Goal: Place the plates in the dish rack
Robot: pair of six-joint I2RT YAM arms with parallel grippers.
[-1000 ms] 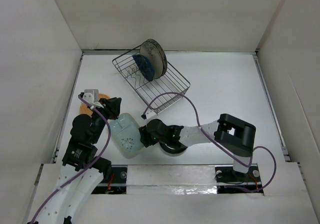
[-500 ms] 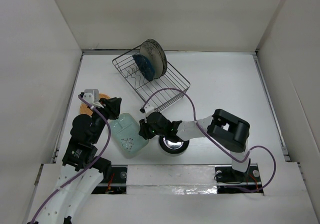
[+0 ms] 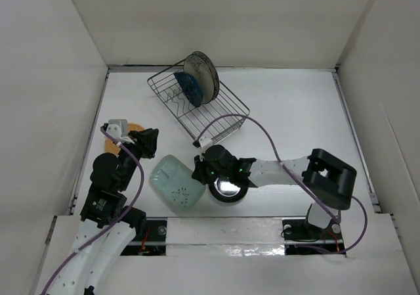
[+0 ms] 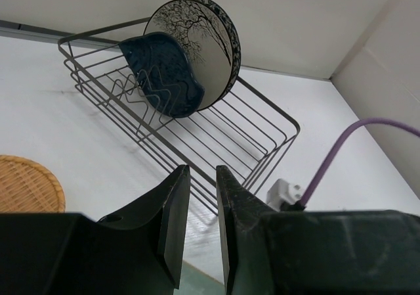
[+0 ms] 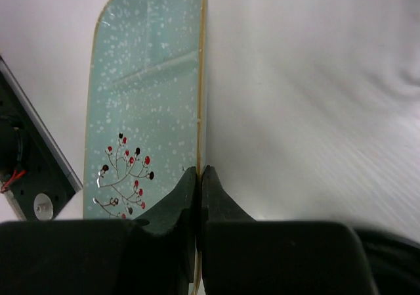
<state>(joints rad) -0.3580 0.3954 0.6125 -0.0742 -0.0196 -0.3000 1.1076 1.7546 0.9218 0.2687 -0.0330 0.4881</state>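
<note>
Right wrist view shows our right gripper (image 5: 199, 172) clenched on the rim of the mint-green plate (image 5: 147, 91), which lies nearer us than the dish rack (image 3: 226, 114). Our left gripper (image 4: 201, 171) has its jaws slightly parted, gripping nothing.

We can read no text, label, brand, number or sign in any view. The only marks we find are drawings, not writing. A dark bare-branched tree (image 4: 190, 24) stands on the cream round ceramic plate (image 4: 213, 68), well beyond the tips of the left pincer (image 4: 197, 177). A small twig with red and black berries (image 5: 125, 170) stands on the speckled mint-green rounded-rectangle plate (image 5: 147, 78), just left of the tips of the right pincer (image 5: 199, 173).
</note>
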